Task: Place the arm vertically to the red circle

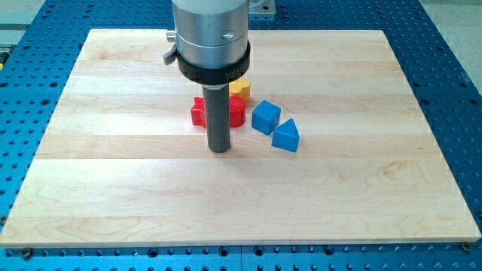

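Note:
My tip [218,149] rests on the wooden board just below a red block [198,111] whose middle is hidden behind the rod; red parts show on both sides of the rod, the left part with a notched edge. I cannot tell whether this is one red block or two, nor make out a circle shape. A yellow block [241,88] peeks out behind the rod, above the red. A blue cube [265,117] and a blue triangle [286,135] lie to the right of my tip.
The wooden board [113,188] lies on a blue perforated table [22,90]. The arm's grey metal body [209,34] hangs over the board's top middle and hides what is behind it.

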Controlling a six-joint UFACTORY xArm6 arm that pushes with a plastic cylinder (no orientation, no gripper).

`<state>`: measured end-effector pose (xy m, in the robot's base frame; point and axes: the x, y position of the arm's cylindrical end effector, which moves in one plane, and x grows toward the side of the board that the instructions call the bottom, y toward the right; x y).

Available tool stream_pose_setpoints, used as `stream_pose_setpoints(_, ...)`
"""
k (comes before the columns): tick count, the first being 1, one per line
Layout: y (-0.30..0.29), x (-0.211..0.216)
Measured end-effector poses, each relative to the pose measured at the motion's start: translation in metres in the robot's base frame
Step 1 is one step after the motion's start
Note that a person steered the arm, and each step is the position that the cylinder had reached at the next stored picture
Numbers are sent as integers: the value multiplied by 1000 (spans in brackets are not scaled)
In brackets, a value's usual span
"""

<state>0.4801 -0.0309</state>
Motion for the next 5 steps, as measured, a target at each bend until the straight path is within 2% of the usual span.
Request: stream_pose_setpoints(5, -5, 3)
